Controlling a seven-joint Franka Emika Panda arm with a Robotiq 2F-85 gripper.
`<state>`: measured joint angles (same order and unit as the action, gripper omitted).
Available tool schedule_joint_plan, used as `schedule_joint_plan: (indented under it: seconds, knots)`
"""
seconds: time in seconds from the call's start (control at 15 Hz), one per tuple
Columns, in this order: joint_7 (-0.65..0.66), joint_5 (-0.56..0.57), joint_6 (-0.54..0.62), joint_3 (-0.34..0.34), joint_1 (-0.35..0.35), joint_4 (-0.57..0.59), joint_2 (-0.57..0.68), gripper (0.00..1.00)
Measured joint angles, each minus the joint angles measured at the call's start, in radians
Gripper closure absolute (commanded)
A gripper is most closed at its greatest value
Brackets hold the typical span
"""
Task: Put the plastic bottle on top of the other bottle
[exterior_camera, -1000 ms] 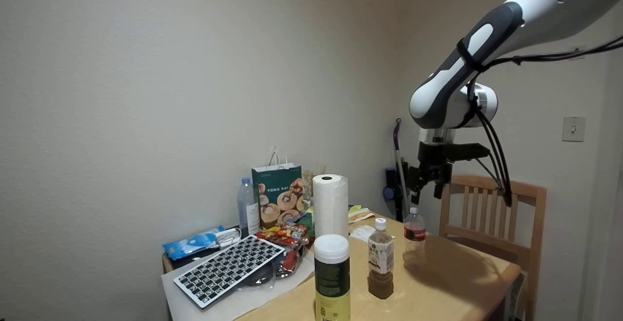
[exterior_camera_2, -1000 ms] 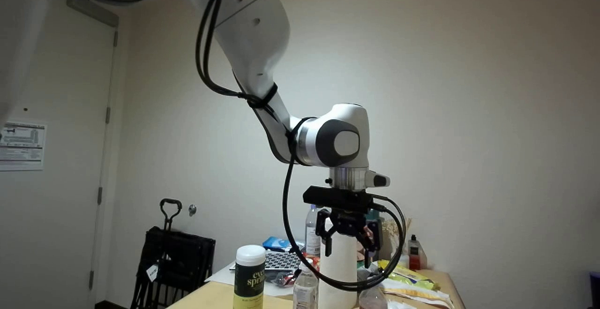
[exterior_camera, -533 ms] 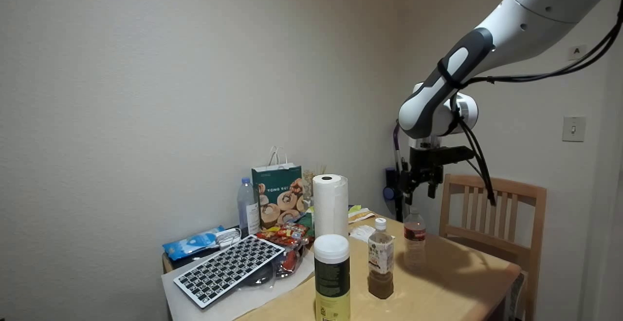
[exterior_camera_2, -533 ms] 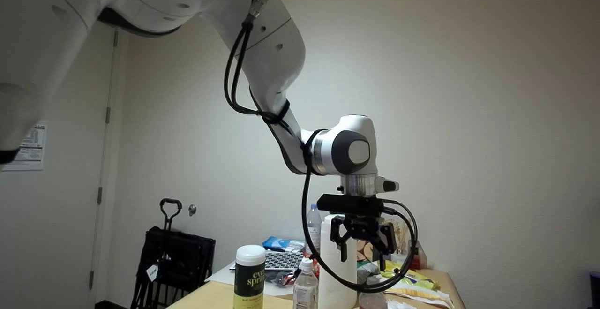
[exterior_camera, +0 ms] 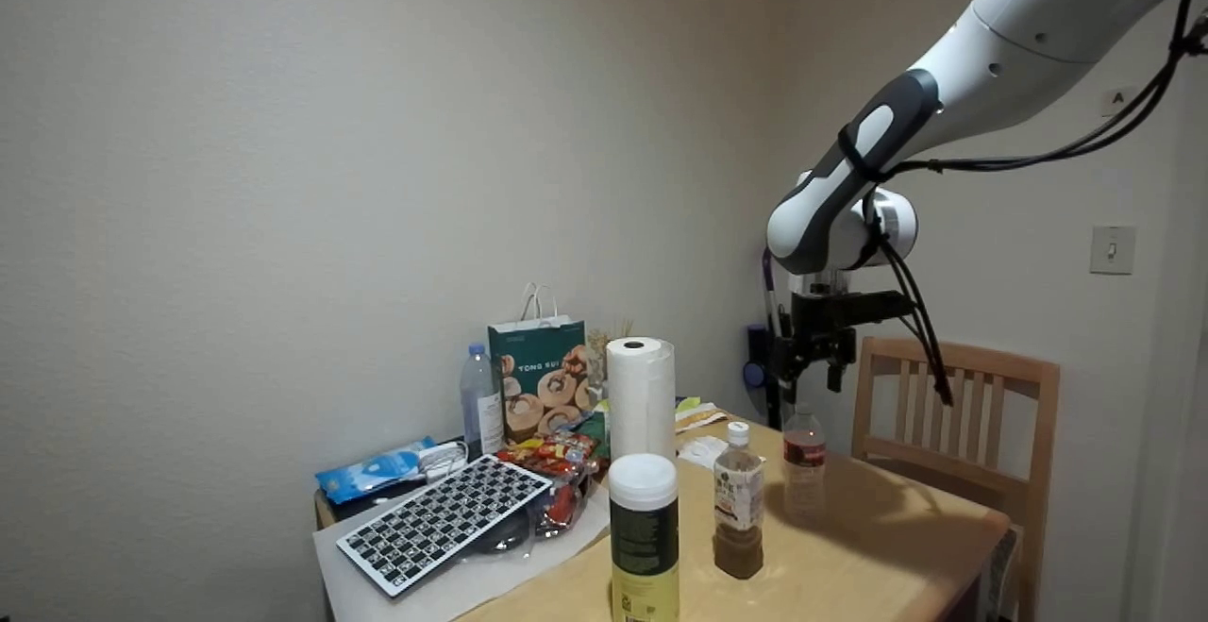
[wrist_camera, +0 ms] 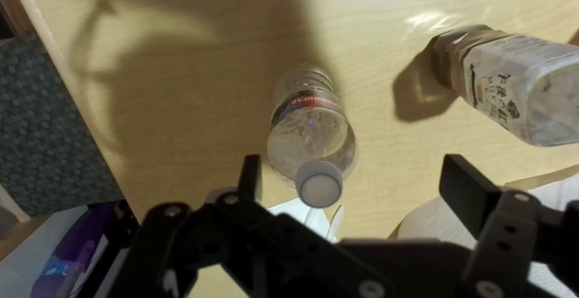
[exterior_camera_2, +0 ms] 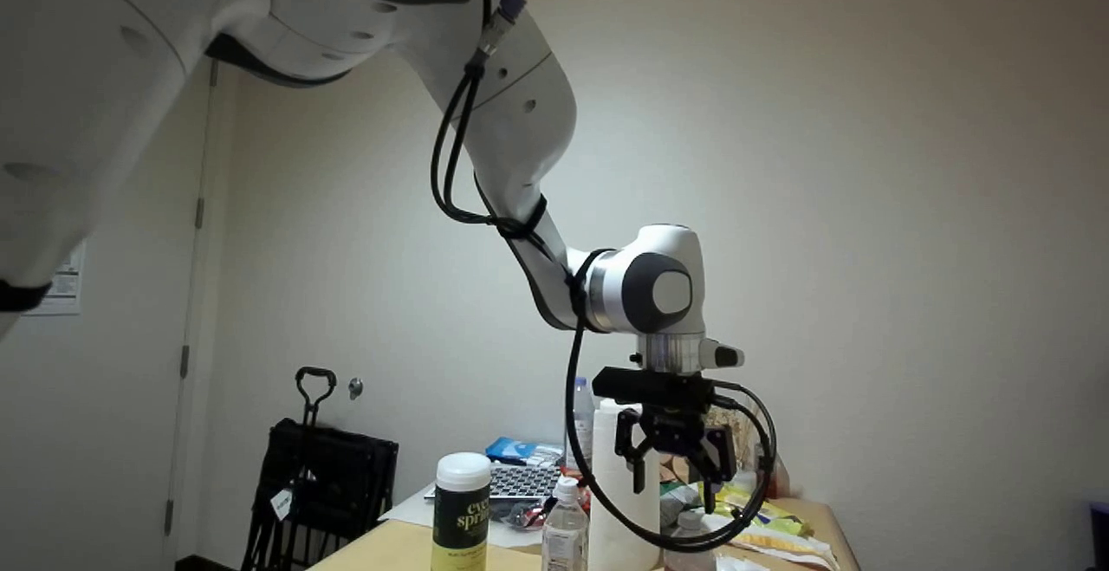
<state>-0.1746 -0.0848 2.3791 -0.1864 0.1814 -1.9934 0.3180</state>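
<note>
The small, slim clear plastic bottle (exterior_camera: 804,471) with a pale cap and a red label band stands upright on the light wooden table (exterior_camera: 821,594), right of centre in the lower half of an exterior view. Your black two-fingered gripper (exterior_camera_2: 674,489) hangs just above it, fingers pointing down and jaws spread well apart. In the wrist view you see the bottle at the centre of the frame, its cap showing between your two fingertips (wrist_camera: 250,178), nearer the one on the left and apart from both. The wide, cylindrical yellow-green bottle (exterior_camera: 645,546) with a dark band and a broad white cap stands at the bottom centre of an exterior view, its base cut off by the edge. Between these two in that frame you have the slim bottle of brown liquid (exterior_camera: 738,518), white-capped and upright, which also fills the upper right of the wrist view. Behind the yellow-green one rises the white paper towel roll (exterior_camera: 634,405). Left of the roll you see the green paper bag (exterior_camera: 538,377) beside the tall blue-capped clear bottle (exterior_camera: 481,405), and at the frame's right the slatted wooden chair (exterior_camera: 972,363).
</note>
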Motion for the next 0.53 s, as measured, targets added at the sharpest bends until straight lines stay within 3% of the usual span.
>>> schedule_joint_plan:
  seconds: [0.2, 0.27, 0.33, 0.53]
  knots:
    - [0.0, 0.0, -0.039, 0.01, 0.024, 0.086, 0.082, 0.0]
    - [0.0, 0.0, -0.052, 0.014, 0.031, 0.114, 0.108, 0.25]
    - [0.0, 0.0, -0.065, 0.019, 0.037, 0.141, 0.131, 0.27]
    - [0.0, 0.0, -0.098, 0.033, 0.052, 0.208, 0.187, 0.47]
